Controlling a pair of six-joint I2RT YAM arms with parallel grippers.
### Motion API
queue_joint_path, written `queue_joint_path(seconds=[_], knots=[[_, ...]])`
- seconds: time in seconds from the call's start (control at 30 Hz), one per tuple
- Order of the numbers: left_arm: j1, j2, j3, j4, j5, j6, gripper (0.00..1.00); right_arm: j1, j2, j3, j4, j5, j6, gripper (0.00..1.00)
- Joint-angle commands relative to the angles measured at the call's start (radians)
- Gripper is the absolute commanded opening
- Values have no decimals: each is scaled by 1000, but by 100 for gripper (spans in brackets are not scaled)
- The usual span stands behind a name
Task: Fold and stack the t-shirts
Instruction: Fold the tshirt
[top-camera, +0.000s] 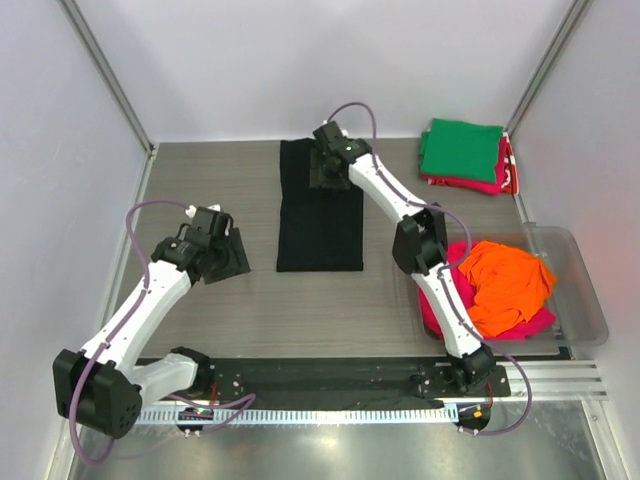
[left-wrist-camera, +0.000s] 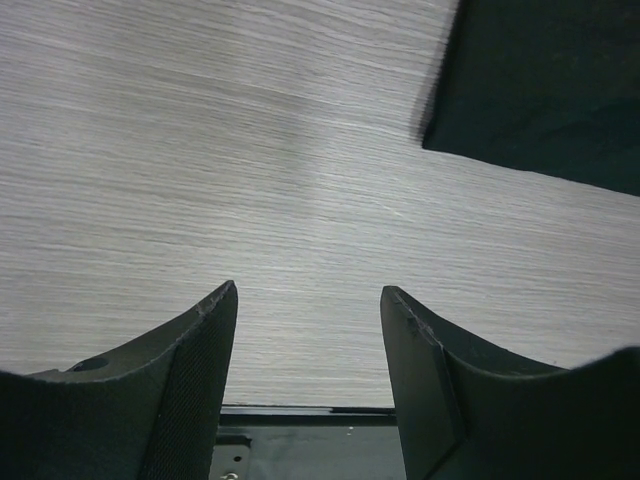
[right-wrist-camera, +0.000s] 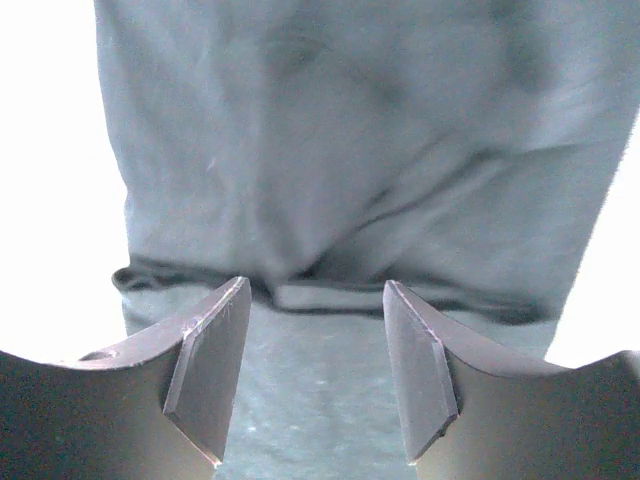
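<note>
Top external view: a black t-shirt (top-camera: 320, 225) lies as a long strip mid-worktop (top-camera: 250, 300), with the right tool (top-camera: 326, 172) above its far end, fingers spread and gripping nothing (the right wrist view shows a crease (right-wrist-camera: 330, 297) between them). The left tool (top-camera: 222, 255), likewise parted, hangs near the shirt's near left corner. A green tee (top-camera: 460, 148) tops a pink-red one (top-camera: 470, 184) at far right.

White links (top-camera: 142, 298), black joints (top-camera: 418, 246), purple cables (top-camera: 350, 104)
</note>
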Motion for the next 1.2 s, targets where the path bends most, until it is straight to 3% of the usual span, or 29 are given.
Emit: queue_joint_path(seconds=[0.0,0.07,0.17,0.33,0.47,0.57,0.77,1.17], knots=[[3,-16,5,52,75,-29,61,-34,-135,9,9,51,-18,62],[2,-10,5,86,95,-38,62,-36,-231,-106,63,57,-21,62],[2,26,5,155,149,-46,64,-34,-477,-467,155,34,-12,62],[2,125,16,236,223,-64,64,-34,-722,-889,247,-62,40,63],[0,198,19,299,260,-78,63,-34,-860,-1212,336,-182,92,62],[0,251,14,353,280,-86,63,-34,-921,-1360,402,-217,132,62],[0,340,8,417,281,-97,61,-34,-922,-1486,522,-274,171,60],[-1,386,-3,462,286,-112,58,-53,-869,-1527,617,-267,178,57]])
